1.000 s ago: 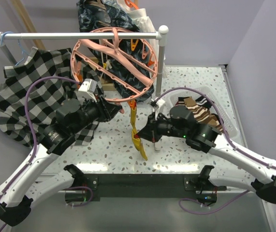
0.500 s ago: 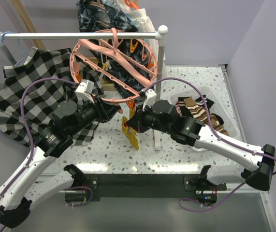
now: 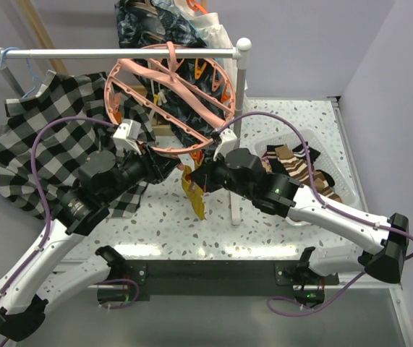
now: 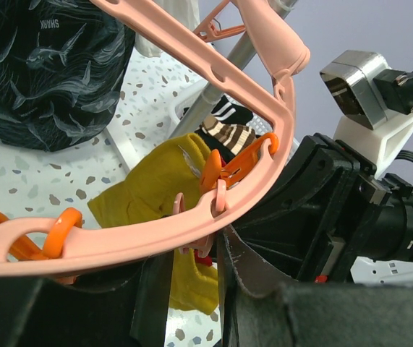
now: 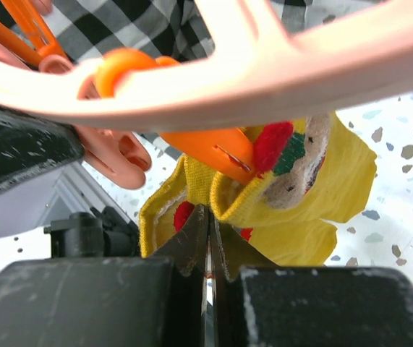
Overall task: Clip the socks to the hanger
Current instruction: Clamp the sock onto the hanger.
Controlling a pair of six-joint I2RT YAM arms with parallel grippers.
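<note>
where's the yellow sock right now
In the top view the yellow sock hangs mid-table under the near rim of the pink hanger, pinched in the right gripper beside an orange clip.

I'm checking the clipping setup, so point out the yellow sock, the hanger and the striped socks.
yellow sock (image 5: 322, 195), right wrist view, on its hanging yellow fabric.
hanger (image 4: 119, 242), left wrist view, on its pink ring.
striped socks (image 3: 300, 166), top external view, on the brown-and-cream stripes.
</note>
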